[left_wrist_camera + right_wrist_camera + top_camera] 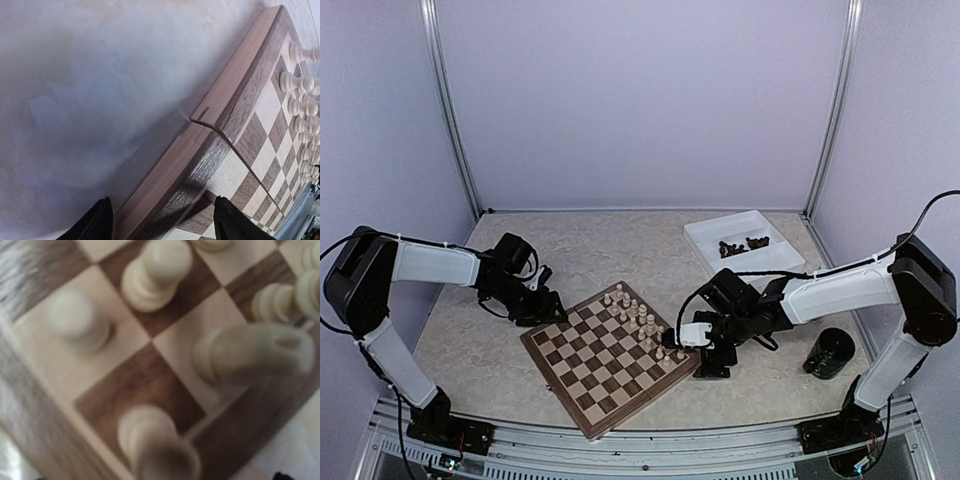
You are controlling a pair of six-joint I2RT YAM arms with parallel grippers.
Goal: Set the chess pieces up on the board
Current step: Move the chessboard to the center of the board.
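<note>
The wooden checkered board (590, 385) lies turned like a diamond at the table's middle front. Several cream pieces (635, 315) stand along its upper right side. Several dark pieces (742, 245) lie in a white tray (705, 238) at the back right. My left gripper (552, 305) is open and empty, low over the board's left rim (235, 95), its fingers (97, 222) apart. My right gripper (682, 338) hovers at the board's right corner, low beside a cream piece (150, 440) standing on a dark corner square. Only a sliver of one finger (277, 476) shows, and nothing grips the piece.
A black round object (830, 355) stands on the table between the right gripper and the right arm's base. More cream pieces (157, 270) crowd the squares close around the right gripper. Bare marbled tabletop (90, 100) lies left of the board.
</note>
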